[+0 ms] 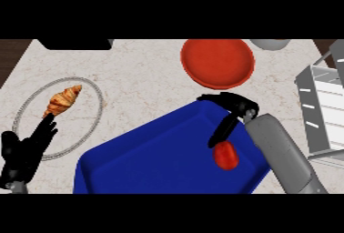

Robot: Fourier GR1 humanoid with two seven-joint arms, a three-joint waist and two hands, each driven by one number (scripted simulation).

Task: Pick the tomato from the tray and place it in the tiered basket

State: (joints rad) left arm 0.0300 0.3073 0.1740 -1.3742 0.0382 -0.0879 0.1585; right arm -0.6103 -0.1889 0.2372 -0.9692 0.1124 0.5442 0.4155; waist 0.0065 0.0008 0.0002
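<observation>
The blue tray [148, 159] sat at the near edge of the bench, skewed so that one corner pointed toward the far side. The tomato [226, 157] lay on the tray, close to its right edge, a long red shape and not lifted.

The right hand [235, 105] hung over the tray's far corner, its grey forearm [282, 154] coming in along the tray's right side. Its fingers [222, 132] were stretched out long and fairly straight, slanting back down to the tomato's far end. They were not curled round it. The tips looked to be at the fruit's top, though I could not tell whether they touched it or stood just beside it.

The left hand [23, 154] rested at the near left corner of the bench, open, fingers up and relaxed, holding nothing. Its fingertips reached in to about the middle of a clear round plate [100, 103], which carried a croissant [63, 101] toward its far side.

The tiered basket [321, 104], grey with slatted sides, stood at the right edge of the bench, well apart from the tomato. A red plate [217, 63] sat near the far edge, just beyond the tray's far corner. A grey bowl [270, 43] showed partly at the far edge to the red plate's right, and a black object [75, 43] at the far left.
</observation>
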